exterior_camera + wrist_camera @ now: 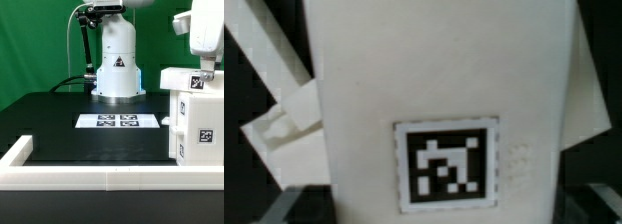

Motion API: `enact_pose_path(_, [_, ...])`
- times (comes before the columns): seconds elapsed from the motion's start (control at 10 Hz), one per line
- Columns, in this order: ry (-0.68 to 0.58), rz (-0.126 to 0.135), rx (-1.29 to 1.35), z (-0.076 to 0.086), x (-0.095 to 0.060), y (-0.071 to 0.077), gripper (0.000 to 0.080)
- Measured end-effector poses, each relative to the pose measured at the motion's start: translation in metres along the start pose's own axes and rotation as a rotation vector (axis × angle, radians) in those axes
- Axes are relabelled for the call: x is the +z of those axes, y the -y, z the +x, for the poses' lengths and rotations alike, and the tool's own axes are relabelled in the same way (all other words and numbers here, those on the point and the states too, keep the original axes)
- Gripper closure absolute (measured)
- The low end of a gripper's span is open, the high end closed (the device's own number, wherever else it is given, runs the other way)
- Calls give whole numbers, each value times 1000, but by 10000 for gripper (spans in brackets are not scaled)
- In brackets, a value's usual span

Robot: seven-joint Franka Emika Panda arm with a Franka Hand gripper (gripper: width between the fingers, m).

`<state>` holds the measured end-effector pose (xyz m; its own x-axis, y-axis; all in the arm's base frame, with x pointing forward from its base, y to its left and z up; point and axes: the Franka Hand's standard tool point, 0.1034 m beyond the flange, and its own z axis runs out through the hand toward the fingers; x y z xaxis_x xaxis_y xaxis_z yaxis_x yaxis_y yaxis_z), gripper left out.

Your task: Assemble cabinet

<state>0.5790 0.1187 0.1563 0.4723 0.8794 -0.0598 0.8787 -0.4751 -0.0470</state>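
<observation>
Cabinet build, late stage. You see cabinet body [196, 125] upright at table's [60, 115] edge on exterior view's right, just inside border frame [70, 178]. Gripper [207, 72] sits down over body's top; wrist view fills with tagged white face [446, 120]. Jaws look pinched on cabinet's top piece, contact itself not visible. Second white piece [287, 85] beside it; fitted or loose, cannot tell. Marker board [120, 121] mid-table. Most assembly seemingly done.

The marker board [119, 121] lies flat on the black table [60, 125] behind the white border frame [60, 176].
</observation>
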Motion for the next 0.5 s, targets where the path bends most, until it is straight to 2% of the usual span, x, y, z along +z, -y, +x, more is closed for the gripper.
enact_pose_path(0.5, [-18,-12,500,4,-1,-1,238])
